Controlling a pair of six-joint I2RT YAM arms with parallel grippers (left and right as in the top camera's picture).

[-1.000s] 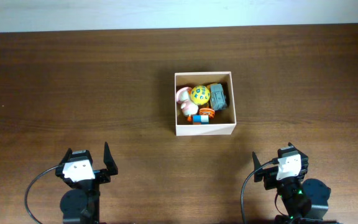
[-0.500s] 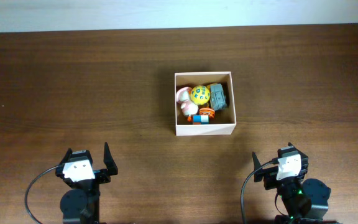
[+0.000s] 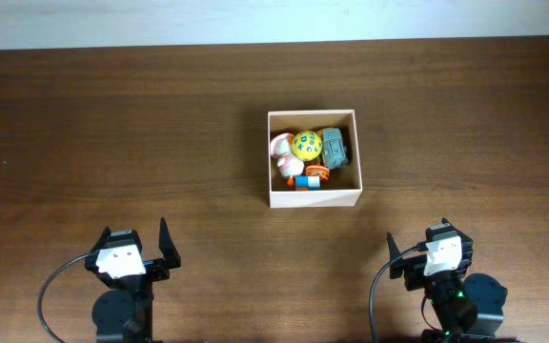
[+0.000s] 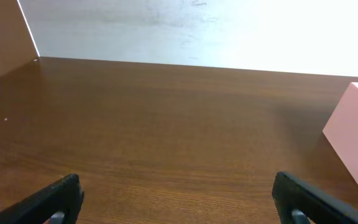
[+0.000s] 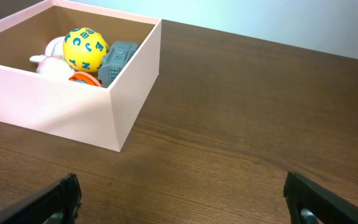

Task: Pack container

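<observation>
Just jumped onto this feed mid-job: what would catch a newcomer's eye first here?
The square cream-white open-topped box stands mid-table on the dark brown wooden table, holding a heap of small toys, with a yellow ball printed with blue letters on top and a grey toy vehicle beside it. Near the front edge, the left pincer and right pincer both sit open and empty, well short of the box.
</observation>
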